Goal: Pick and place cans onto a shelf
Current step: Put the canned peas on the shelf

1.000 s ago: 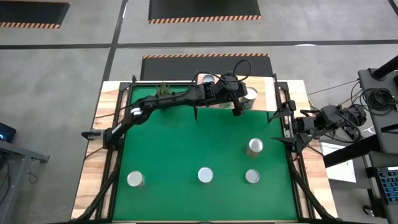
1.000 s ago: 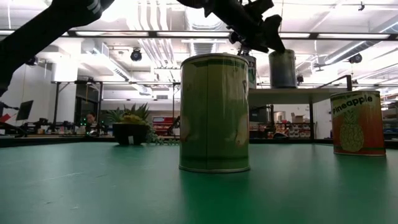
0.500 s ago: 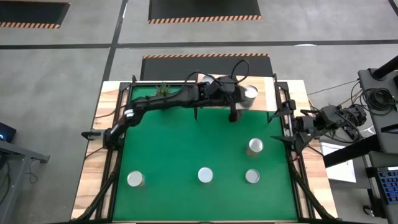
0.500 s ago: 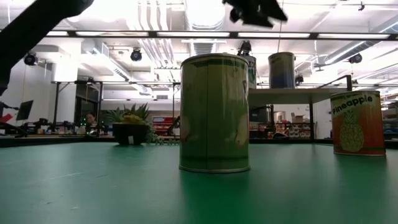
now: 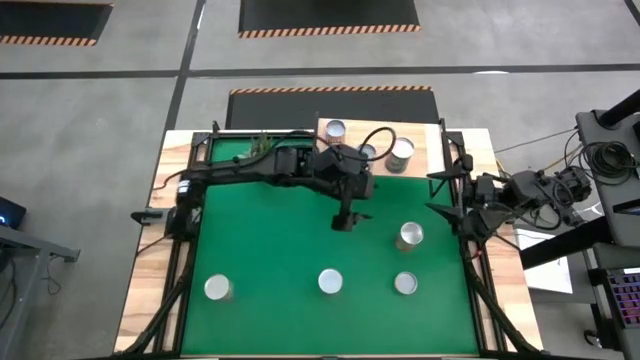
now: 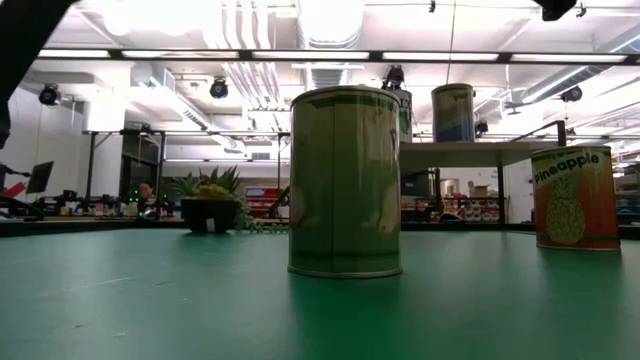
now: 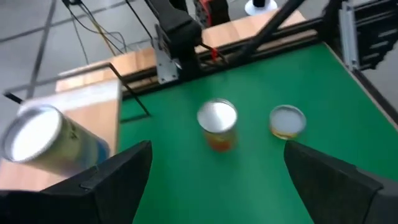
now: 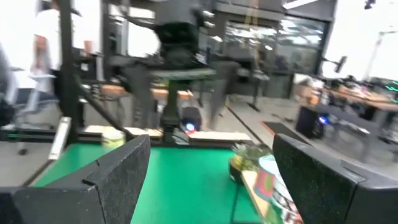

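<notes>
Overhead: L tool [image 5: 343,220] fingers apart, empty; low view shows pineapple can [image 6: 572,198] label.

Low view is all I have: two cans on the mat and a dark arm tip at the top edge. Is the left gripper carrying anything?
Observer: No. The left gripper hangs over the green mat, jaws open, nothing between them.
Operator: How many cans stand on the mat?
Observer: Four. The nearest can stands beside that gripper, toward the right arm's side.
Operator: And the right arm?
Observer: The right gripper waits at the mat's right edge, jaws open and empty.
</notes>
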Robot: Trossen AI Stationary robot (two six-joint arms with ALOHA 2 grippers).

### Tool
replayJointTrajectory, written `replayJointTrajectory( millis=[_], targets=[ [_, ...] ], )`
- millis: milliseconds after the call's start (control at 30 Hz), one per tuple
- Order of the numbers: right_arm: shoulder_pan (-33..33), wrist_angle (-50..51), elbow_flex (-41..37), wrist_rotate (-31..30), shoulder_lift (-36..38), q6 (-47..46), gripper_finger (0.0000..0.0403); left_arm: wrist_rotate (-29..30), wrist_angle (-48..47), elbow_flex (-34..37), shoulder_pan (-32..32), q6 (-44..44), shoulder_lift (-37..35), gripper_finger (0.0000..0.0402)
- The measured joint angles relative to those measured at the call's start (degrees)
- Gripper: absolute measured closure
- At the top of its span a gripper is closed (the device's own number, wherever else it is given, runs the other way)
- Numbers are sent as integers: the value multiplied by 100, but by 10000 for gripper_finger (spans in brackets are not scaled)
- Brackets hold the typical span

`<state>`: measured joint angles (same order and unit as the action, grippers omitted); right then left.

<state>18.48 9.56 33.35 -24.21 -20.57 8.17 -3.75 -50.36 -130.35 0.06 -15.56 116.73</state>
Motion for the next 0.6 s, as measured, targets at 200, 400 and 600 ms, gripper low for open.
replayJointTrajectory(
  millis=[200, 400, 600],
  targets=[
    [-2, -4, 135, -141, -335, -115, 77, 173, 1368, 2224, -124, 377, -1237, 56],
    [0, 2, 338, -765, -713, -510, 77, 1088, 3791, 5178, -284, 706, -3150, 56],
    [-2, -3, 673, -1305, -1309, -718, 77, 1076, 5301, 6991, -423, 1031, -4738, 56]
  ],
)
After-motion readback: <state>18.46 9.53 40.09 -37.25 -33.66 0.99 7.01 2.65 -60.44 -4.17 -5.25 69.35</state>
